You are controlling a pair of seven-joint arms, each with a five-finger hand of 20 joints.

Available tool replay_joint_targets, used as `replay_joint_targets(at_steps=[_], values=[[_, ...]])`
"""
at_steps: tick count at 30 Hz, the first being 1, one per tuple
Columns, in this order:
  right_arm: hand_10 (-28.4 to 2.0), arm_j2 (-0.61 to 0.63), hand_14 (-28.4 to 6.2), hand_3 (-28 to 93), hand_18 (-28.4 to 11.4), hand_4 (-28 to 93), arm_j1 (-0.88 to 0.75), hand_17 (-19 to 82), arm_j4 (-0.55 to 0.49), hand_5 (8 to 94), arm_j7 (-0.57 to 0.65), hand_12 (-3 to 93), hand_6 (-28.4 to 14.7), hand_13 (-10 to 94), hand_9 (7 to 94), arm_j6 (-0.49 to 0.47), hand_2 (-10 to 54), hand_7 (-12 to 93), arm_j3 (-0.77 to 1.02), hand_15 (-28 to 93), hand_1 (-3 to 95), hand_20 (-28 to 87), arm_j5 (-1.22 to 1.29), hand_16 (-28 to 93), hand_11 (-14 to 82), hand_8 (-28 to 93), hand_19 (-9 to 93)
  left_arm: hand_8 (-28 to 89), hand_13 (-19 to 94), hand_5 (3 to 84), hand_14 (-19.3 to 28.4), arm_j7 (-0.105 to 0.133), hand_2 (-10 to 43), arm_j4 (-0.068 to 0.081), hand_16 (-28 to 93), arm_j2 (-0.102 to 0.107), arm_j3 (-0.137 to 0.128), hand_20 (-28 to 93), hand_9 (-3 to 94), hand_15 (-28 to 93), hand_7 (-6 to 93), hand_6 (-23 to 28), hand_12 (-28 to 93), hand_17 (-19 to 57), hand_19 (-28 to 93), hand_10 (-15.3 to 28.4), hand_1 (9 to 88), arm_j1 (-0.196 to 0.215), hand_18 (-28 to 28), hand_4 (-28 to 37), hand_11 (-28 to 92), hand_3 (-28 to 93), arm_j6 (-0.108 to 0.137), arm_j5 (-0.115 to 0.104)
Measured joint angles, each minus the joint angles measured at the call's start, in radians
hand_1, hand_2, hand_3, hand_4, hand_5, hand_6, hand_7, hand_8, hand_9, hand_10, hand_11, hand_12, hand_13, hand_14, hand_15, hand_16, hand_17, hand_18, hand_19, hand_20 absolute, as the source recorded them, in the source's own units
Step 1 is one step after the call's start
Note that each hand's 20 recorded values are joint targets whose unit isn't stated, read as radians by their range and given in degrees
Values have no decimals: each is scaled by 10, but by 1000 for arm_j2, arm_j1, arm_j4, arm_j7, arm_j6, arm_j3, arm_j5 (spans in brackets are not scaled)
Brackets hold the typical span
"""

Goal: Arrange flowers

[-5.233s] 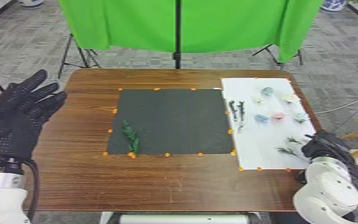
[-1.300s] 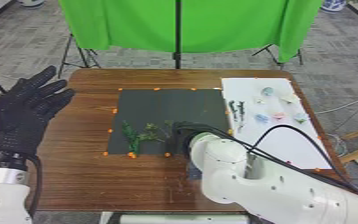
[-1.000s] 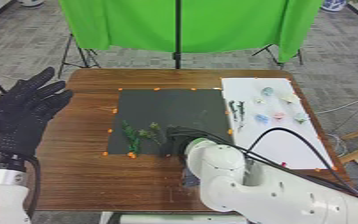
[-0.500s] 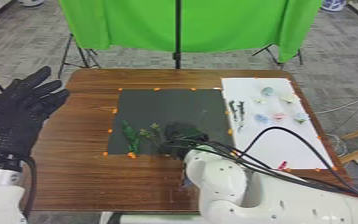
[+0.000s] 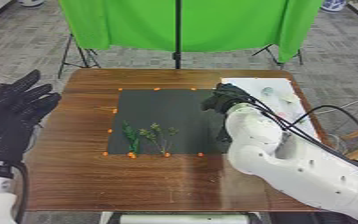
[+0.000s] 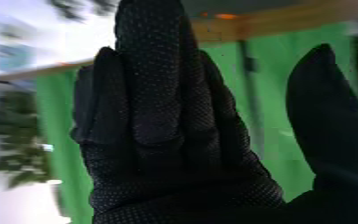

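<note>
Head view: a brown wooden table (image 5: 158, 187) stands on grey carpet (image 5: 33, 45), with a bright green cloth backdrop (image 5: 131, 25) on a black pole (image 5: 178, 32) behind it. A dark grey rectangular sheet (image 5: 162, 107), edged with small orange markers, lies on the tabletop, a white sheet (image 5: 246, 82) along its right side. Near the dark sheet's lower left lie the sprigs: a dark green leafy one (image 5: 130, 134) and, beside it, thin lighter green ones (image 5: 155, 128) fanning apart. Pale artificial flowers (image 5: 267, 91) rest on the white sheet, which the white right arm (image 5: 255, 130) partly blocks. The right hand (image 5: 225, 98) is above the border between both sheets; in the right wrist view its fingers (image 6: 149, 75) are straight and close together, thumb wide apart. The left hand (image 5: 15, 112) is at the table's left side, fingers extended and slightly spread.
</note>
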Motion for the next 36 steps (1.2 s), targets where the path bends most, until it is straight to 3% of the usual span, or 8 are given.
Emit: replay_joint_targets(at_steps=[5,11,31,34,36], values=[[-219,8,-146,700,-195,-199,36,535,107,570,41,144,-101,783,745,10,3,103,-46,534,276,-2,3,120,193,-94,932,-78,252,375,270,22,78,23,-79,-23,-21,55,325,497,103,98,101,-74,587,193,170,21,229,-283,232,762,-31,-21],[-222,26,-141,691,-192,-202,36,543,125,555,86,146,-112,792,752,11,-1,93,-58,540,278,23,-42,120,201,-90,932,-76,252,376,270,24,78,31,-88,-41,-27,60,326,503,102,99,103,-74,584,193,171,37,230,-283,230,763,-35,-25],[-215,5,-139,666,-193,-207,58,533,204,547,99,154,-101,781,744,-78,-25,99,-133,566,282,52,3,130,224,-88,932,-78,248,377,269,7,80,43,-93,-27,29,70,328,503,106,100,104,-73,581,193,184,-23,230,-283,234,766,-38,-25],[-203,-4,-133,677,-191,-208,75,533,213,577,102,157,-85,781,754,-88,-40,115,-160,574,307,56,3,130,235,-92,932,-78,248,378,268,5,80,43,-93,-26,29,71,328,503,105,100,104,-73,580,193,185,-26,230,-283,234,766,-38,-25],[-180,-9,-120,693,-183,-217,81,539,221,612,104,161,-70,792,775,-93,-63,133,-162,578,354,67,3,130,253,-100,932,-78,248,378,269,5,80,43,-93,-26,29,71,328,504,105,100,104,-73,580,193,185,-26,230,-283,235,766,-38,-25]])
